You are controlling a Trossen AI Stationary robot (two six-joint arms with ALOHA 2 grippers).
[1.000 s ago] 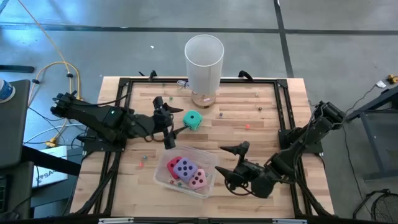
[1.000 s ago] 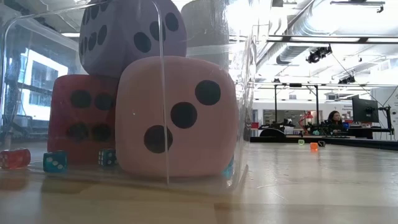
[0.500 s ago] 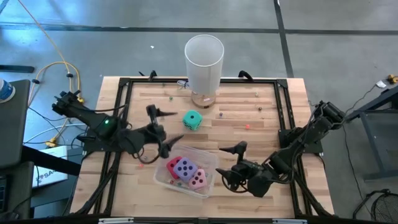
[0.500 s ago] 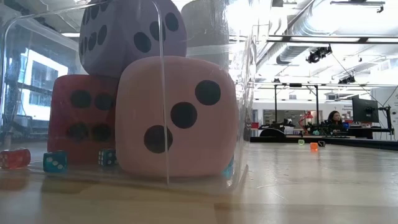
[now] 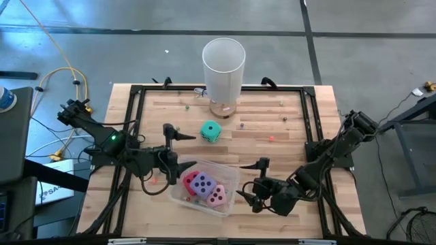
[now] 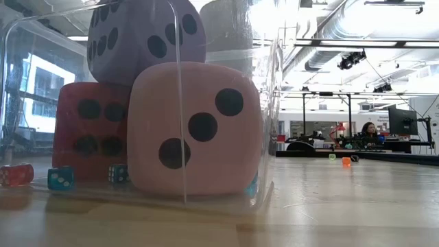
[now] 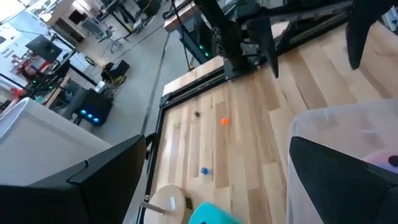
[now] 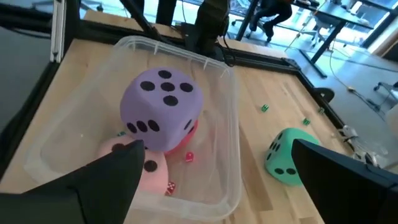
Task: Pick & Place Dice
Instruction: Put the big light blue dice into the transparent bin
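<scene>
- High view: the green die [image 5: 210, 131] sits alone on the surface [image 5: 286, 146] at upper centre, apart from the clear bin [image 5: 231, 178] at lower centre, which holds the red die [image 5: 189, 181], purple die [image 5: 202, 184] and pink die [image 5: 217, 197]. The left tool [image 5: 170, 147], fingers apart and empty, hangs between die and bin. The right tool [image 5: 255, 182], also spread and empty, waits just right of the bin.
- Low view: the pink die [image 6: 195, 130], red die [image 6: 89, 130] and purple die [image 6: 144, 34] press against the bin wall [image 6: 180, 103]; no arm shows.
- Left wrist view: a sliver of the green die [image 7: 211, 216] shows at the bottom edge.
- Right wrist view: the green die [image 8: 287, 155] lies right of the bin [image 8: 233, 186].
- Judgement: only green is left; centre the left tool over it, close on flat faces, squeeze lightly as foam yields, and lift above the rim before crossing.
</scene>
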